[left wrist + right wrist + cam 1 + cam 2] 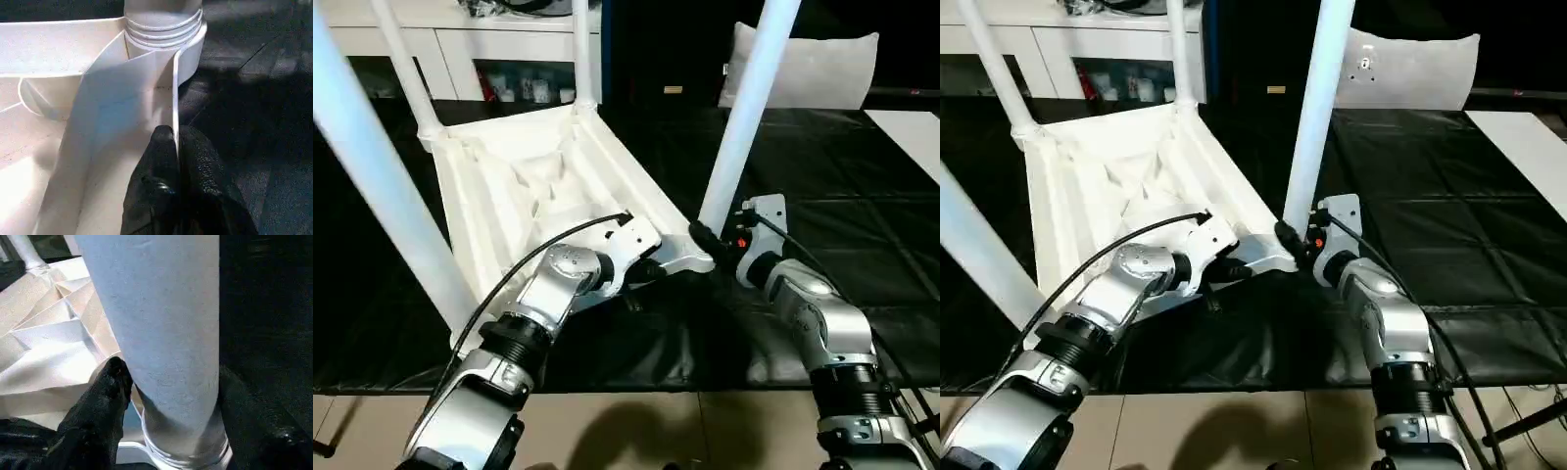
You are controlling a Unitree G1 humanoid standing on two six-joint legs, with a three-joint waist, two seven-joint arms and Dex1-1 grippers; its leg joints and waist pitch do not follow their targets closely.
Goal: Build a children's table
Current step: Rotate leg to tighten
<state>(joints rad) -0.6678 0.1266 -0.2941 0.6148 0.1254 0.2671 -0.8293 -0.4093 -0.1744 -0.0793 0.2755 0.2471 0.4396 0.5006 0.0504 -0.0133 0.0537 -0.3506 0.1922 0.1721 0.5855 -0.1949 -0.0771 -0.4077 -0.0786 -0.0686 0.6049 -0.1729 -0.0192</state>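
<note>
a: where does the children's table (533,186) sit right now?

b: upside down and tipped on the black mat (862,225), ribbed underside facing the head camera, legs sticking up and away. the near leg (744,117) stands in the near right corner socket (166,29), its long axis running up out of the socket and leaning a little to the robot's right.

a: and the arms?

b: the left gripper (173,161) has its jaws clenched on the thin rim wall of the top, just beside that socket, one finger either side of the wall. the right gripper (168,396) is at the foot of the near leg, a finger (105,396) on each flank of it.

a: is the right one actually clamping the leg?

b: i can't tell. the jaws straddle the leg close to its threaded end, but whether they press or stand just off the surface isn't clear.

a: so what does the next move hang on?

b: i'd say on that axis. the leg runs straight through the right jaws, so any turning or pushing home should go about the leg's own line and down into the socket, while the left arm steadies the rim.
</note>
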